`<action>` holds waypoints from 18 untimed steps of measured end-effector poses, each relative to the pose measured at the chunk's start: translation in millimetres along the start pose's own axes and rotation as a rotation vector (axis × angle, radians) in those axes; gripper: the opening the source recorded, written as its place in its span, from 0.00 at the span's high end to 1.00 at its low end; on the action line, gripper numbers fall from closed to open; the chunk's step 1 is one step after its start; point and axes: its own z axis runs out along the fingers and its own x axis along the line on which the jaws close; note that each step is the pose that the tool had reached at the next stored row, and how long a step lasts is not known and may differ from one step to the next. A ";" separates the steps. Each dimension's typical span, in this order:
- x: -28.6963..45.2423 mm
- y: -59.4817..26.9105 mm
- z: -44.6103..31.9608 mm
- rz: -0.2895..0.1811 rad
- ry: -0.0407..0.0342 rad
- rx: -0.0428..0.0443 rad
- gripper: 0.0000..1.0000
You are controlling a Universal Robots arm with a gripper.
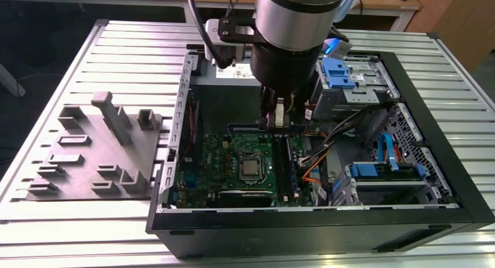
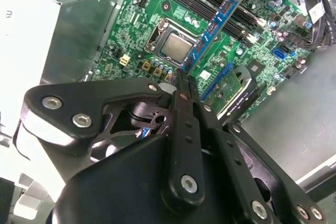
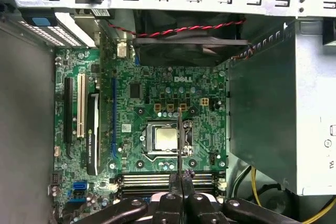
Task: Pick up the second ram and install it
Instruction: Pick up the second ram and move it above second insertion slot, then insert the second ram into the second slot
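My gripper [image 1: 277, 120] reaches down into the open computer case [image 1: 433, 163] and is shut on the second ram [image 2: 215, 22], a thin blue board with black chips. In the second wrist view the stick juts out from the fingertips [image 2: 181, 85] over the green motherboard [image 2: 136, 19]. In the first wrist view the ram [image 3: 179, 135] shows edge-on as a thin dark line across the processor [image 3: 165, 137]. The long black memory slots [image 3: 168, 179] [image 1: 288, 163] lie close beside it. Whether the stick touches a slot I cannot tell.
The grey power-supply box [image 3: 262, 119] fills one end of the case beside the board. A fan with red-black wires [image 3: 184, 45] sits at the board's edge. Blue drive brackets [image 1: 337, 73] and cable bundles [image 1: 348, 129] crowd the exterior view's right. A grey fixture [image 1: 101, 146] lies on the slatted table.
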 end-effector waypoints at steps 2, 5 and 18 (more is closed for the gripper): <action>0.1 -0.1 1.4 0.000 0.0000 0.0000 0.92; 0.1 -0.1 1.9 0.000 0.0001 0.0000 0.92; 0.1 -0.1 2.4 0.009 -0.0004 0.0006 0.92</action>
